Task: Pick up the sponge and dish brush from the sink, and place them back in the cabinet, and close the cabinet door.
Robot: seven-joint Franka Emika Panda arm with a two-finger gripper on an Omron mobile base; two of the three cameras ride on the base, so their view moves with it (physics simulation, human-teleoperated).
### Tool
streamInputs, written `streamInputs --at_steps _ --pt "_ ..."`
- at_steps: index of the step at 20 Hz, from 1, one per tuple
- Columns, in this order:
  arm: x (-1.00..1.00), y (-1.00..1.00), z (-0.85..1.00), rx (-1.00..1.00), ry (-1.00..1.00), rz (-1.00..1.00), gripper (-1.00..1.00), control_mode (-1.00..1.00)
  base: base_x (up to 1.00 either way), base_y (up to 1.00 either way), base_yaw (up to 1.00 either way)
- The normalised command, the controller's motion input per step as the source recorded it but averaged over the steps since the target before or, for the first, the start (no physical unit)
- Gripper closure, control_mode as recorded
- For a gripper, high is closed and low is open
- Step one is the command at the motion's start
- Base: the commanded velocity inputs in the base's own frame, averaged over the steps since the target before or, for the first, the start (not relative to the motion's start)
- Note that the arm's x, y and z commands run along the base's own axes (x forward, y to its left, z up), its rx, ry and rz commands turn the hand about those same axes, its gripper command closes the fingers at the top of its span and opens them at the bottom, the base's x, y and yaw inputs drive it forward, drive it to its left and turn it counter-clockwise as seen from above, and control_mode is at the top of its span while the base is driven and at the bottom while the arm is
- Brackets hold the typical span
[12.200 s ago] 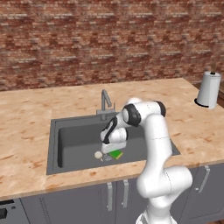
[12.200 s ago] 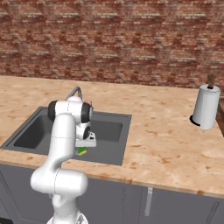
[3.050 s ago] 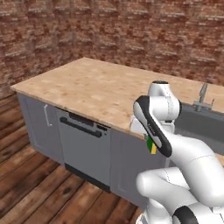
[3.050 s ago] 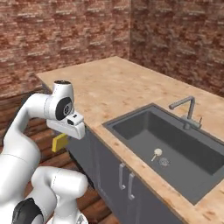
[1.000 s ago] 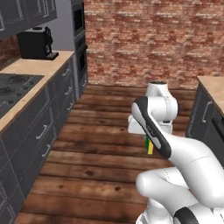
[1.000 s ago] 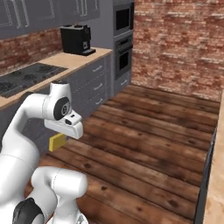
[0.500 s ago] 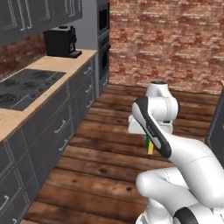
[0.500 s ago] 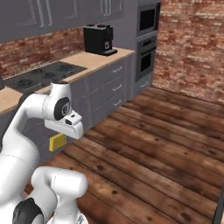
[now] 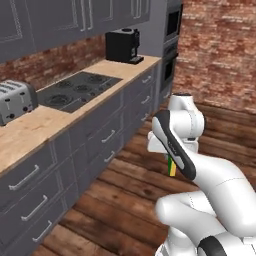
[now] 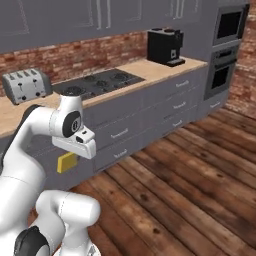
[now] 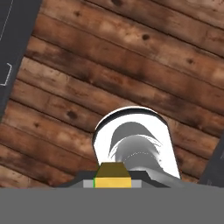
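Sponge clamped between closed fingers, hanging below the wrist, yellow layer showing, above the wood floor. Carried tucked close to the arm, probably for steadiness in transit. Grey wall cabinets above the cooktop surface; target cabinet uncertain.
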Motion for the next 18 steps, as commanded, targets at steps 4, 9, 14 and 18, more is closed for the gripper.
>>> streamInputs --at_steps 4,9,14,18 --pt "0.0 0.0 0.0 0.0 0.0 0.0 1.0 1.0 0.27 0.18 0.48" --pt "0.0 0.0 0.0 0.0 0.0 0.0 1.0 1.0 0.3 0.13 0.52" --pt "0.0 0.0 0.0 0.0 0.0 0.0 1.0 1.0 0.31 0.14 0.5" --pt "0.0 0.0 0.0 0.0 0.0 0.0 1.0 1.0 0.33 0.16 0.48"
